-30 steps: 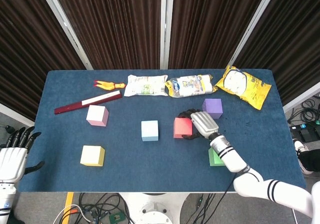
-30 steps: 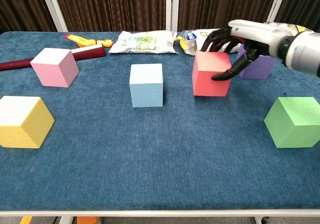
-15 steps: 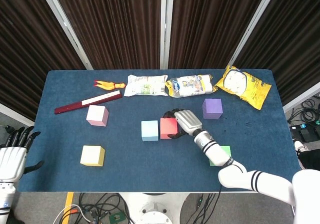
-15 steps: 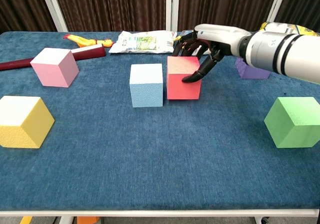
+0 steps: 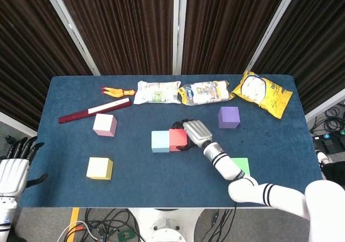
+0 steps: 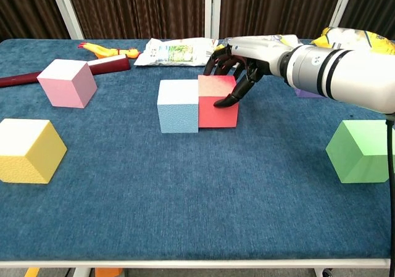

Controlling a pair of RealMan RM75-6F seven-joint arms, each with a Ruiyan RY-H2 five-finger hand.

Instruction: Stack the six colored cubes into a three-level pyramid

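Blue cloth covered the table (image 5: 64, 145), with snack bags (image 5: 261, 94) and a red stick (image 5: 94, 111) along its far edge. Right hand (image 6: 237, 64) gripped the red cube (image 6: 217, 102), pressed against the pale blue cube (image 6: 178, 106). Left hand (image 5: 13, 166) hung off-table, fingers spread. Purple cube (image 5: 228, 117) sat nearby.

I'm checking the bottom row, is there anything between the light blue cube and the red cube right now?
Nothing: both views show the red cube flush against the light blue cube, with the right hand gripping the red one.
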